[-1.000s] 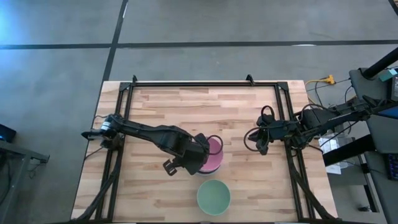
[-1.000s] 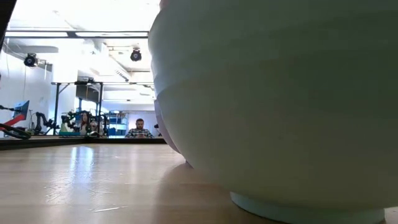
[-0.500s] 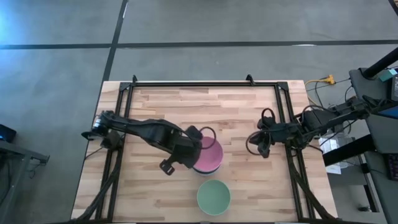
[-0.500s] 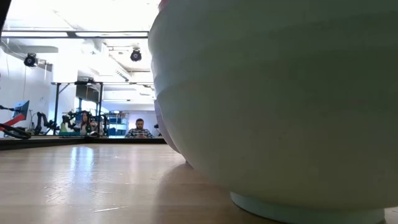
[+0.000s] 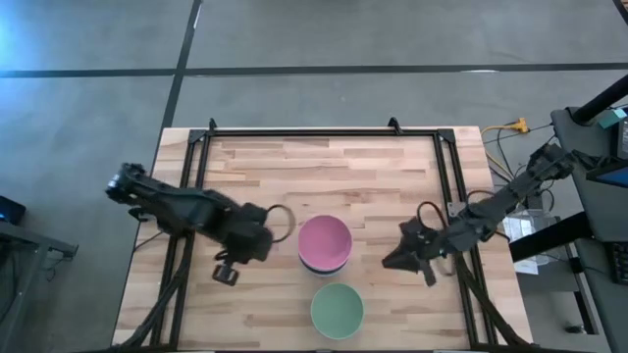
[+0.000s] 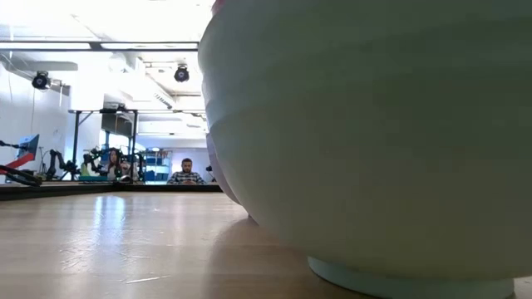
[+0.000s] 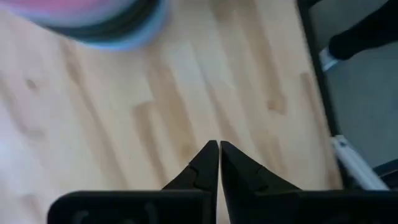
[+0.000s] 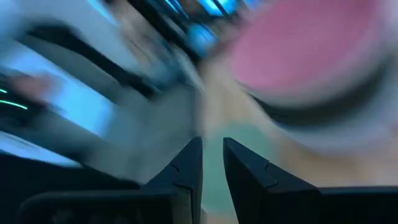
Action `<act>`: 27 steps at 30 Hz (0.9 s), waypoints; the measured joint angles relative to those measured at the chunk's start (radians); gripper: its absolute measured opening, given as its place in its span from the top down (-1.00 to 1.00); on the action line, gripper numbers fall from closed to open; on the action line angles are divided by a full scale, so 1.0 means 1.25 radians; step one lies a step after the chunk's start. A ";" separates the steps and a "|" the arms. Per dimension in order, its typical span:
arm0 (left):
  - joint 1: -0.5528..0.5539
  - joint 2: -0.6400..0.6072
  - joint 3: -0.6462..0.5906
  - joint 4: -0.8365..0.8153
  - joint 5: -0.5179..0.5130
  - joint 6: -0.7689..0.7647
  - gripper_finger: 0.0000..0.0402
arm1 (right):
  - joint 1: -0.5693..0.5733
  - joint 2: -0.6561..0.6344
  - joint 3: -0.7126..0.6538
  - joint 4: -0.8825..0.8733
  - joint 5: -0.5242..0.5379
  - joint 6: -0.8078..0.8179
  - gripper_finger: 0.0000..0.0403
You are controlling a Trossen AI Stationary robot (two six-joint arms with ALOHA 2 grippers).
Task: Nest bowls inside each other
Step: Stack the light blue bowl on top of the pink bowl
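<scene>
Looking straight down, the high view shows a stack of bowls (image 5: 325,246) near the middle of the wooden table (image 5: 324,167), with the pink bowl (image 5: 325,240) uppermost and a blue and dark rim showing beneath its near edge. The mint green bowl (image 5: 337,309) sits alone just beside the stack, toward the table's front edge, apart from it. The left gripper (image 5: 250,253) hangs over bare wood to the left of the stack, close to it but not touching, and carries nothing. The right gripper (image 5: 394,257) hangs to the right of the stack, well clear of both the stack and the mint green bowl, also empty.

In the low view, the mint green bowl (image 6: 366,133) fills most of the picture, resting on the table (image 6: 108,241) on its foot. Far behind, in the room, two people (image 6: 187,173) sit at desks.

In the left wrist view, the left gripper (image 7: 219,163) is clenched, its two fingertips nearly touching, with only wood under them; the blurred stack of bowls (image 7: 93,22) lies ahead.

In the right wrist view, the right gripper (image 8: 211,163) has its fingers drawn close with a narrow slit between them, gripping nothing; the pink bowl (image 8: 305,46) shows as a blur beyond.
</scene>
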 joint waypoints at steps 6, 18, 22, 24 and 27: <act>-0.111 -0.232 -0.307 0.245 0.017 -0.182 1.00 | 0.047 0.132 -0.046 0.233 0.150 0.050 0.68; -0.263 -0.507 -0.699 0.679 -0.078 -0.398 1.00 | 0.047 0.495 0.324 -0.263 0.143 0.352 0.21; -0.270 -0.512 -0.711 0.676 -0.083 -0.392 1.00 | 0.047 0.577 0.479 -0.536 0.138 0.449 0.14; -0.271 -0.514 -0.715 0.676 -0.083 -0.384 1.00 | 0.047 0.615 0.545 -0.612 0.132 0.456 0.13; -0.272 -0.511 -0.717 0.676 -0.082 -0.336 1.00 | 0.046 0.669 0.617 -0.688 0.072 0.459 0.13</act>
